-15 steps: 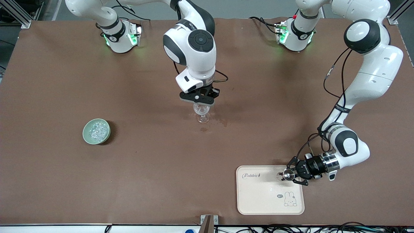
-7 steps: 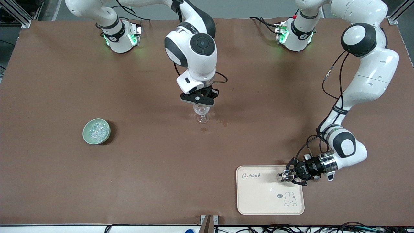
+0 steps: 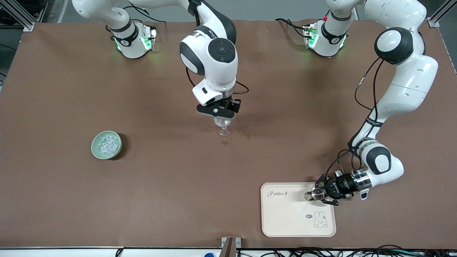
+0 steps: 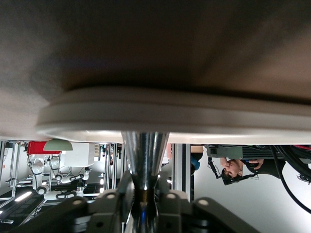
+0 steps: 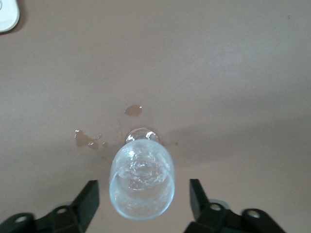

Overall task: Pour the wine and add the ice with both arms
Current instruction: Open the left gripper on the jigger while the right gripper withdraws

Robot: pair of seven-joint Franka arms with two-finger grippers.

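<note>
**A:** Item one, the right gripper?

**B:** It is over the stemmed glass at mid-table. Its fingers are spread wide on either side of the cup and touch nothing. The glass stands upright on the brown table. Its cup shows clear glinting contents; I cannot tell whether they are chunks or liquid.

**A:** Item two, the ice?

**B:** It is heaped in the green bowl. Reading the clock on the front view, with twelve toward the robots' bases, the bowl sits at about nine o'clock from the stemmed glass, well apart from it.

**A:** Item three, the left gripper?

**B:** It is low over the corner of the cream tray, which lies at about four o'clock from the stemmed glass. The gripper is opening to release a small clear vessel that is standing upright. In the left wrist view the fingers are around the vessel's narrow shiny part, with the tray's rim close by.

**A:** Sundries?

**B:** There are wet patches on the table just beside the stemmed glass's foot, at four and six o'clock.
</note>
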